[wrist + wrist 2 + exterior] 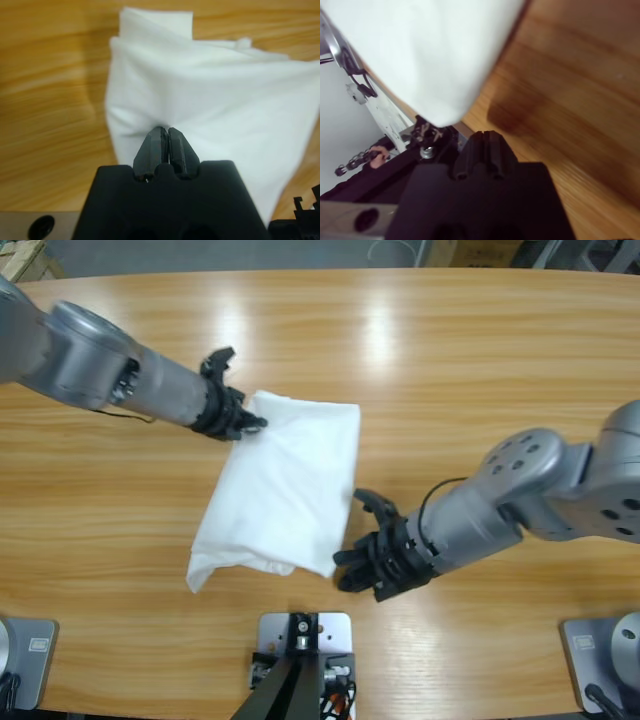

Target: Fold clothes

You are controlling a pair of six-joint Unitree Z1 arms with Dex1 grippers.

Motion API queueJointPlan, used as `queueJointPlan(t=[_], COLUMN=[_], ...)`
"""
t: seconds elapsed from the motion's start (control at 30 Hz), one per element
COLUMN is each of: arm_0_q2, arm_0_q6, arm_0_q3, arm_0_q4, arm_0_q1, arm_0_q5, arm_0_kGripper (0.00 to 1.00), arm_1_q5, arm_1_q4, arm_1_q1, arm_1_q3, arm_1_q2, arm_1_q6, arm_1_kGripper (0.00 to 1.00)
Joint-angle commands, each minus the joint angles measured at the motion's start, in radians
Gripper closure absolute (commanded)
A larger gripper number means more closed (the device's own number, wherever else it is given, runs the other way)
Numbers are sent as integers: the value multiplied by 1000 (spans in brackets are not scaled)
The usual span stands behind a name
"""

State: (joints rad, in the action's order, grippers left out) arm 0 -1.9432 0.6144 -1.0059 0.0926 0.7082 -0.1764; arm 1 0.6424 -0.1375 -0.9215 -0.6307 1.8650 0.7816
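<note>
The white shirt lies folded into a rough rectangle in the middle of the wooden table, its near-left corner loose and rumpled. My left gripper comes in from the upper left and is shut on the shirt's far-left corner. In the left wrist view the cloth puckers where that gripper pinches it. My right gripper sits low at the shirt's near-right corner. In the right wrist view it is shut and holds nothing, with the cloth just beyond its tips.
Bare wood stretches left and right of the shirt. The table's near edge runs well below the right gripper. Boxes and floor show beyond the far edge.
</note>
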Motion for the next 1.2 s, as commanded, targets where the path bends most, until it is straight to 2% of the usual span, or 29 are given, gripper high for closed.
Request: queueJointPlan(t=[0.03, 0.07, 0.1, 0.13, 0.17, 0.27, 0.37, 0.47, 0.53, 0.63, 0.77, 0.97, 1.2], arm_0_q2=[325, 356, 381, 392, 395, 363, 326, 306, 252, 129, 10, -34, -144], arm_0_q6=[-12, -39, -105, -207, -314, -696, -1049, -1217, -1306, -1403, -1423, -1477, -1498], arm_0_q3=[-19, -28, -41, -47, -58, -102, -152, -216, -295, -411, -525, -546, -589], arm_0_q4=[157, 159, 166, 177, 221, 426, 632, 708, 758, 815, 858, 860, 860], arm_0_q1=[-30, -30, -29, -27, -22, 23, 70, 75, 112, 196, 266, 268, 318], arm_0_q5=[-2, -39, -94, -121, -132, -133, -96, -78, -18, 132, 217, 217, 120], arm_0_kGripper=[1000, 994, 471, 96, 41, 30, 4, 0, 0, 4, 2, 0, 2], arm_1_q5=[-201, -234, -265, -296, -324, -376, -390, -389, -389, -389, -393, -387, -383], arm_1_q4=[186, 230, 271, 321, 372, 486, 527, 536, 542, 543, 540, 495, 475], arm_1_q1=[-11, -11, -11, -11, -11, -11, -12, -11, -11, -12, -12, -11, -12], arm_1_q3=[16, 9, 4, -3, -6, -6, -4, 16, 20, 21, 33, 56, 86], arm_1_q2=[-364, -420, -466, -500, -521, -564, -635, -690, -696, -696, -691, -652, -639], arm_1_q6=[-3, 3, 8, 11, 16, 19, 25, 40, 46, 50, 51, 50, 51], arm_1_kGripper=[755, 136, 2, 0, 0, 0, 0, 0, 0, 0, 0, 0, 0])
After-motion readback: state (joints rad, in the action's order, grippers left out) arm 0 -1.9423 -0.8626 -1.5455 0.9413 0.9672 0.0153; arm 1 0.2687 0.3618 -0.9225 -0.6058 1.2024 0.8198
